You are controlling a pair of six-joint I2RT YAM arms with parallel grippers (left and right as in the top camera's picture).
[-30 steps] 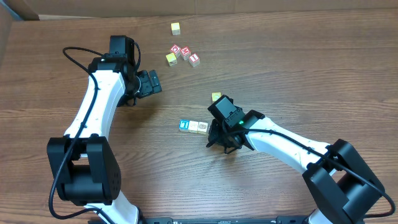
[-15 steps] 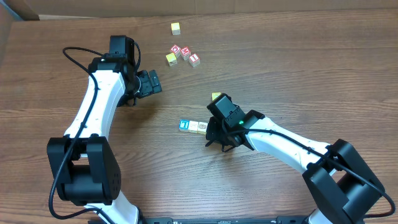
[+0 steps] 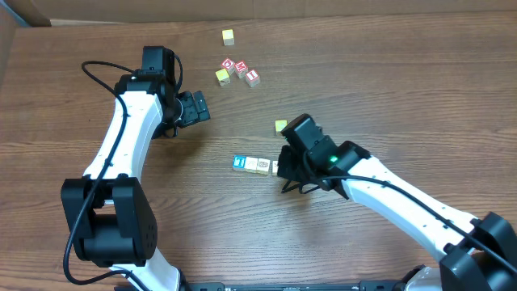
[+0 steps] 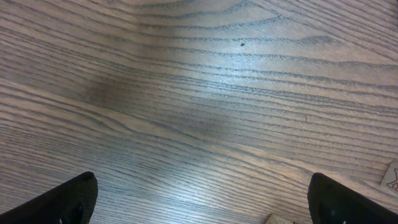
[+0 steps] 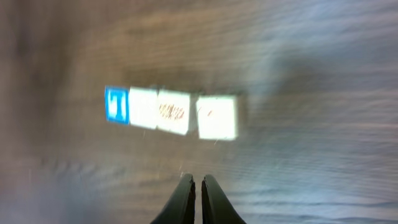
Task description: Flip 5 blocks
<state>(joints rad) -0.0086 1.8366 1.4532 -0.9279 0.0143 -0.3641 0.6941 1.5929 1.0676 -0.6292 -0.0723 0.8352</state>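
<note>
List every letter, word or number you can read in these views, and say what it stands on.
"T", white and blurred, so only likely: on the blue face of the end block of the row.
Brown prints on the cream blocks: too blurred to read.
Letters on the red-and-white cubes: small, likely "M" and "I"; the other is too small to read.
Mark on the cut-off cube in the left wrist view: perhaps "X", unsure.

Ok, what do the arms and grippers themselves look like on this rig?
The left arm and right arm have white tubular links with black joint housings. A thin black cable loops off the left arm; the right arm shows a small green light. The left gripper and right gripper are black.
</note>
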